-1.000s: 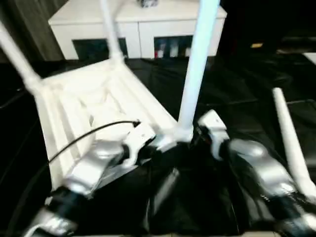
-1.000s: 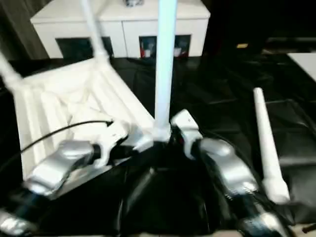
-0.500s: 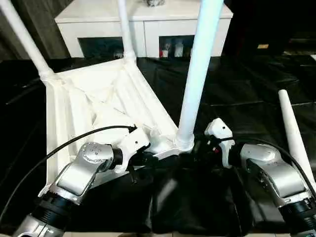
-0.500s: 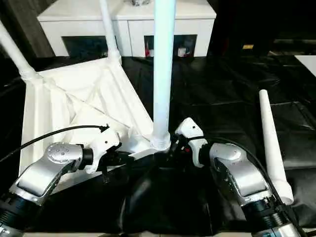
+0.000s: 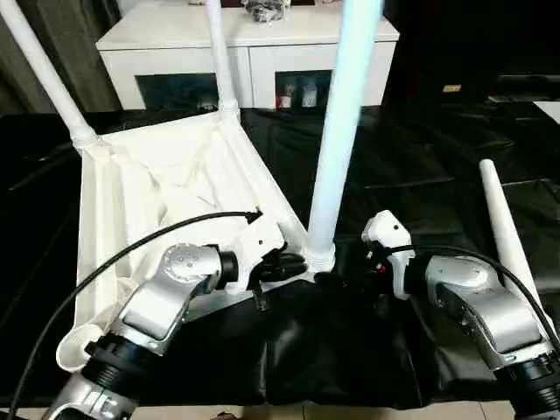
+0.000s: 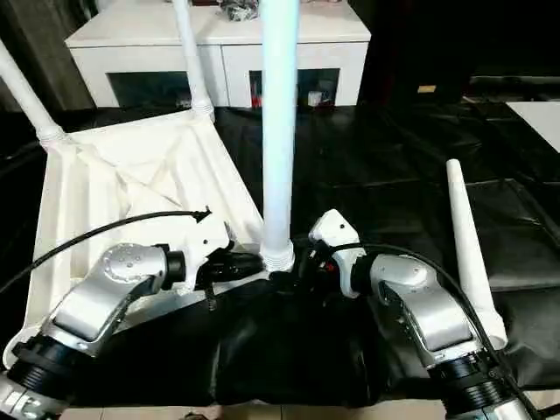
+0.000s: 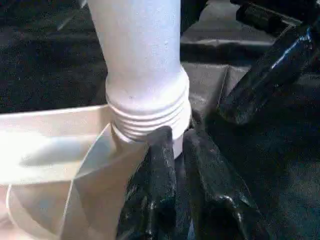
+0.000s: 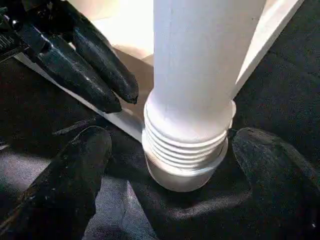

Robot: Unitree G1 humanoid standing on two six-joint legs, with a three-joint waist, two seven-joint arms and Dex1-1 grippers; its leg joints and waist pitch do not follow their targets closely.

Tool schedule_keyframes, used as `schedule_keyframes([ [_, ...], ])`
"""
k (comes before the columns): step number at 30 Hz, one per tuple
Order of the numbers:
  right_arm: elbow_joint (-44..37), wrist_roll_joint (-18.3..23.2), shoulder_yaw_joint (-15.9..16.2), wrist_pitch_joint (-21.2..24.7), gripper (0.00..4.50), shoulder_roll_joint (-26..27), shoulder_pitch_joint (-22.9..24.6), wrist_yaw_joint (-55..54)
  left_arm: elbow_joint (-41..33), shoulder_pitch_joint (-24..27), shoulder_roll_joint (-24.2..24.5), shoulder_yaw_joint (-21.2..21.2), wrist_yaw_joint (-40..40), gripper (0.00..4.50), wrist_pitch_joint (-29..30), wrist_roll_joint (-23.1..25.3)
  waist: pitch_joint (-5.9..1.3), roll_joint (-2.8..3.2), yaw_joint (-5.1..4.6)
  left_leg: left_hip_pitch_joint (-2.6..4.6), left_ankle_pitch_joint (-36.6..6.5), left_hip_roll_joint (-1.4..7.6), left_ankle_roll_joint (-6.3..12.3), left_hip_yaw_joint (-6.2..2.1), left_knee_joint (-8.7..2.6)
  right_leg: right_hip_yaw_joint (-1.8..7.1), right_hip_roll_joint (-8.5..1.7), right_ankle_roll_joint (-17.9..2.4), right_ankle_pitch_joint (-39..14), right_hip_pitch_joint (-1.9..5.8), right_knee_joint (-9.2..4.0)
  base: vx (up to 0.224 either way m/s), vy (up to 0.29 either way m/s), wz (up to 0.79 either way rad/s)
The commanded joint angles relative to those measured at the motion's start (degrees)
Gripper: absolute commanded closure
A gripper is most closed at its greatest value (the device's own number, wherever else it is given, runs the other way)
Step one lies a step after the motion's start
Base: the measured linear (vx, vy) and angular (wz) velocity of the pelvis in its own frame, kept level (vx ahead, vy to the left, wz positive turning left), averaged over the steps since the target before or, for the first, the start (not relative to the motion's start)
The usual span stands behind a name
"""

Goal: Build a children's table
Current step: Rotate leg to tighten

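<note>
Left gripper [image 5: 293, 265] is reaching in level from the robot's left, its silver forearm angling up from the near edge of the black-covered work surface [image 5: 420, 166]. Its two black fingers [image 7: 162, 170] are lying nearly together with only a thin slit between them, their tips just short of the threaded collar where the near leg [image 5: 337, 131] is entering the corner socket; they are opening slightly, holding nothing. Right gripper [image 6: 302, 262] is coming in from the opposite side, forearm bent inward, its fingers [image 8: 82, 165] spread wide on either side of the same collar and standing apart from it, gripping nothing.

Children's table [image 5: 166, 188] is lying upside down on the work surface, ribbed underside upward, toward the left half of the surface. Three legs are standing upright from its corners: the near leg between the two grippers, and two others at the far corners. One loose leg [image 5: 503, 232] is lying flat near the right edge of the surface, well apart from the tabletop and just beyond the right forearm. White cabinet [image 5: 254, 44] is standing behind the far edge.
</note>
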Motion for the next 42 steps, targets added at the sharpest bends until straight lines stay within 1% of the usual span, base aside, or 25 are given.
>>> schedule_keyframes([
  [1,-1.4,0.1,-0.6,-0.3,0.23,-0.1,0.1,0.4,-0.8,-0.5,0.9,0.1,-0.8,3.62,1.2,-0.5,-4.02,-0.57,-0.02,1.43,-15.7,3.16,0.84,-1.77,-4.28,1.91,-2.78,-12.0,-14.1,2.19,-3.92,0.0,0.0,0.0],
  [2,-1.5,0.1,-0.6,-0.5,0.23,-0.3,0.2,0.7,-1.2,-0.3,1.5,0.5,-0.9,3.57,1.6,-0.7,-4.01,-0.64,-0.01,1.45,-15.5,3.17,0.98,-1.75,-4.28,1.91,-2.77,-12.1,-13.7,2.17,-3.92,0.0,0.0,0.0],
  [3,-1.6,0.1,-0.6,-0.5,0.23,-0.4,0.2,0.8,-1.3,-0.2,1.7,0.7,-0.9,3.47,1.7,-0.8,-4.04,-0.55,0.03,1.5,-15.1,3.18,1.18,-1.71,-4.22,1.91,-2.77,-12.5,-13.1,2.15,-3.84,0.0,0.0,0.0],
  [4,-1.8,0.3,-0.6,-0.6,0.23,-0.7,0.3,1.3,-1.2,-0.1,2.2,0.8,-0.2,3.34,0.1,0.3,-4.06,-0.68,0.06,1.42,-14.8,3.17,1.43,-1.71,-4.16,1.9,-2.79,-12.6,-12.5,2.27,-3.75,0.0,0.0,0.0],
  [5,-2.1,0.5,-0.5,-0.7,0.23,-0.9,0.4,1.9,-1.1,0.0,2.6,0.8,0.2,3.34,-0.6,1.0,-4.1,-0.66,0.1,1.43,-14.6,3.2,1.61,-1.74,-4.14,1.88,-2.79,-12.7,-12.3,2.3,-3.74,0.0,0.0,0.0],
  [6,-2.3,0.7,-0.5,-0.7,0.23,-1.2,0.6,2.3,-1.1,0.1,2.8,0.8,0.2,3.24,-0.9,1.2,-4.12,-0.63,0.12,1.44,-14.3,3.23,1.69,-1.73,-4.11,1.88,-2.8,-12.7,-11.8,2.32,-3.66,0.0,0.0,0.0],
  [7,-2.7,0.8,-0.4,-0.9,0.23,-1.7,0.8,3.0,-1.2,0.3,3.1,0.7,-0.2,3.24,-0.9,1.3,-4.19,-0.61,0.16,1.42,-13.4,3.21,2.16,-1.72,-4.04,1.85,-2.76,-13.0,-10.5,2.39,-3.49,0.0,0.0,0.0],
  [9,-3.0,1.1,-0.5,-1.0,0.23,-2.0,1.2,3.6,-1.3,0.8,3.6,-0.1,-0.9,3.24,-0.6,1.6,-4.24,-0.49,0.31,1.43,-12.6,3.23,2.37,-1.69,-3.92,1.87,-2.84,-13.3,-9.5,2.45,-3.38,0.0,0.0,0.0],
  [11,-3.0,1.2,-0.6,-1.0,0.23,-2.1,1.2,3.6,-1.5,0.9,3.8,-0.5,-1.2,3.24,-0.3,1.5,-4.27,-0.51,0.44,1.45,-12.3,3.22,2.61,-1.63,-3.87,1.86,-2.8,-13.5,-9.2,2.41,-3.34,0.0,0.0,0.0],
  [12,-3.0,1.2,-0.7,-1.1,0.23,-2.0,1.2,3.6,-1.5,1.0,3.9,-0.7,-1.4,3.24,-0.1,1.4,-4.24,-0.41,0.5,1.44,-12.4,3.2,2.59,-1.62,-3.86,1.86,-2.83,-13.7,-9.3,2.4,-3.33,0.0,0.0,0.0],
  [15,-2.8,1.1,-1.1,-1.4,0.23,-1.5,1.2,3.1,-1.4,1.4,4.7,-1.6,-1.7,3.24,0.5,1.7,-4.18,-0.41,0.47,1.5,-13.3,3.21,2.24,-1.62,-3.91,1.85,-2.79,-13.8,-10.0,2.37,-3.41,0.0,0.0,0.0],
  [18,-2.6,1.1,-1.3,-1.5,0.23,-1.3,1.1,3.0,-1.2,1.8,5.3,-2.0,-2.0,3.24,0.3,2.0,-4.11,-0.39,0.36,1.51,-14.5,3.19,1.68,-1.71,-4.04,1.84,-2.79,-13.3,-11.6,2.38,-3.52,0.0,0.0,0.0],
  [19,-2.6,1.1,-1.2,-1.6,0.23,-1.3,1.1,3.0,-0.9,1.8,5.3,-2.0,-1.8,3.24,0.4,2.2,-4.07,-0.35,0.37,1.63,-15.1,3.21,1.48,-1.7,-4.07,1.87,-2.79,-13.1,-12.3,2.31,-3.62,0.0,0.0,0.0],
  [24,-2.3,0.9,-1.2,-1.8,0.23,-1.1,0.8,3.0,1.1,1.7,5.6,-2.0,-1.0,3.24,-0.2,3.7,-3.93,-0.34,0.33,1.76,-16.9,3.17,0.49,-1.77,-4.24,1.89,-2.79,-12.3,-14.8,2.25,-3.86,0.0,0.0,0.0],
  [26,-2.3,0.9,-1.2,-1.8,0.23,-1.1,0.8,3.1,1.2,1.6,5.7,-2.1,-0.8,3.24,-0.1,3.7,-4.02,-0.32,0.34,1.79,-16.9,3.18,0.29,-1.84,-4.25,1.88,-2.83,-12.1,-14.8,2.32,-3.81,0.0,0.0,0.0],
  [29,-2.2,0.8,-1.2,-2.1,0.23,-1.0,0.8,3.2,1.3,1.5,5.9,-2.2,-1.1,3.24,0.5,3.4,-4.11,-0.34,0.4,1.72,-15.8,3.16,0.58,-1.79,-4.17,1.89,-2.81,-12.6,-13.0,2.33,-3.65,0.0,0.0,0.0],
  [30,-2.2,0.8,-1.2,-2.1,0.23,-1.0,0.8,3.2,1.3,1.5,5.9,-2.2,-1.1,3.5,0.5,3.4,-4.11,-0.3,0.41,1.75,-15.7,3.18,0.68,-1.79,-4.17,1.87,-2.79,-12.8,-12.7,2.31,-3.63,0.0,0.0,0.0],
  [31,-2.2,0.8,-1.2,-2.1,0.23,-0.9,0.8,3.2,1.0,1.7,5.9,-2.2,-1.7,3.58,1.0,3.1,-4.16,-0.28,0.4,1.73,-15.5,3.14,0.76,-1.75,-4.09,1.88,-2.8,-12.9,-12.3,2.36,-3.59,0.0,0.0,0.0],
  [33,-2.1,0.8,-1.3,-2.2,0.23,-0.9,0.8,3.2,0.9,1.9,5.9,-2.2,-2.1,3.58,1.5,3.0,-4.18,-0.25,0.42,1.69,-15.0,3.12,0.92,-1.76,-4.06,1.88,-2.83,-13.1,-11.8,2.43,-3.52,0.0,0.0,0.0],
  [35,-2.0,0.8,-1.4,-2.3,0.23,-0.9,0.8,3.2,0.7,2.1,6.0,-2.4,-2.6,3.93,2.1,2.9,-4.22,-0.25,0.4,1.72,-14.7,3.14,1.06,-1.74,-4.03,1.85,-2.77,-13.3,-11.3,2.41,-3.45,0.0,0.0,0.0],
  [38,-2.0,0.8,-1.4,-2.3,0.23,-0.8,0.8,3.1,0.5,2.3,6.4,-2.8,-3.1,4.09,2.8,2.8,-4.23,-0.17,0.4,1.7,-14.6,3.12,1.2,-1.73,-3.99,1.82,-2.74,-13.6,-10.7,2.45,-3.4,0.0,0.0,0.0],
  [39,-1.7,0.7,-1.5,-2.5,0.23,-0.7,0.7,3.0,0.3,2.5,6.5,-3.0,-3.3,4.23,3.5,2.7,-4.24,-0.29,0.37,1.7,-14.6,3.1,1.28,-1.74,-3.99,1.82,-2.76,-13.6,-10.7,2.5,-3.36,0.0,0.0,0.0],
  [40,-1.4,0.6,-1.4,-2.7,0.23,-0.6,0.6,3.0,0.2,2.7,6.6,-3.1,-3.4,4.38,3.8,2.7,-4.25,-0.24,0.4,1.72,-14.4,3.11,1.35,-1.74,-3.96,1.84,-2.79,-13.6,-10.7,2.47,-3.35,0.0,0.0,0.0],
  [42,-0.9,0.4,-1.3,-3.0,0.23,-0.4,0.4,2.8,0.0,3.0,6.7,-3.4,-3.6,4.5,3.8,2.9,-4.28,-0.2,0.41,1.72,-14.4,3.14,1.38,-1.74,-3.95,1.81,-2.82,-13.7,-10.7,2.47,-3.37,0.0,0.0,0.0],
])
